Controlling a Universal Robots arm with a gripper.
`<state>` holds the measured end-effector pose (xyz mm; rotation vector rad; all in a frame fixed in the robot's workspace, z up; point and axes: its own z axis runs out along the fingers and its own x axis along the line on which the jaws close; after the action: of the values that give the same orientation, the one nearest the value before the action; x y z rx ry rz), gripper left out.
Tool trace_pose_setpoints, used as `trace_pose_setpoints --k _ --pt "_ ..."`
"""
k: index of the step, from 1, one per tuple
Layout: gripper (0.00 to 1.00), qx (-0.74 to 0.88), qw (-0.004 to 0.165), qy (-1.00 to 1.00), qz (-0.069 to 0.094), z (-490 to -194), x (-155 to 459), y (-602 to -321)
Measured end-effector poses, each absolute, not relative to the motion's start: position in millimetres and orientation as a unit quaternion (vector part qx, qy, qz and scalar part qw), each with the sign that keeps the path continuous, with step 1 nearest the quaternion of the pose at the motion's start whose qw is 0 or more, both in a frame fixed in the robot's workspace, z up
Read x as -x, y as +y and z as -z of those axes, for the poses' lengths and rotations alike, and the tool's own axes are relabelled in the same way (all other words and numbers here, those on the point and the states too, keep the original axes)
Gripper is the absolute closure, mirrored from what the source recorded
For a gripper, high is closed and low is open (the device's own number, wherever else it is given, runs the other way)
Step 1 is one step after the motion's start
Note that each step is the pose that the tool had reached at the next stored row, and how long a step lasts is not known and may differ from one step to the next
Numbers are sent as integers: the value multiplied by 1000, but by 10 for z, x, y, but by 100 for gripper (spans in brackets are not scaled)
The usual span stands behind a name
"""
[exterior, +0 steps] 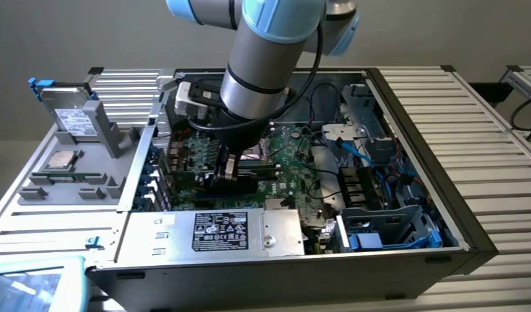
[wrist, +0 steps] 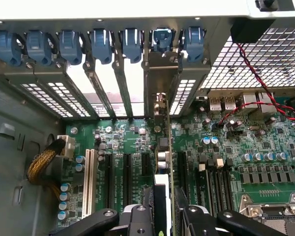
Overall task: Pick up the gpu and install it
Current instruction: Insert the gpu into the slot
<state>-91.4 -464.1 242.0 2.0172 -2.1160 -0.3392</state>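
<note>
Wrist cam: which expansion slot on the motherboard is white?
The white slot beside the yellow cable bundle, at the end of the row. The other slots in that row are black.

The gpu stands on edge over the motherboard inside the open computer case, between the expansion slots, its bracket end toward the rear slot clips. The gripper clamps its near edge.
</note>
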Motion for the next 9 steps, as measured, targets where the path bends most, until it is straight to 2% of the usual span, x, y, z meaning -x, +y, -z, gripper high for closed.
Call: trace_pose_setpoints --k 9 --pt "73 -682 99 -715 115 -2413 935 -4629"
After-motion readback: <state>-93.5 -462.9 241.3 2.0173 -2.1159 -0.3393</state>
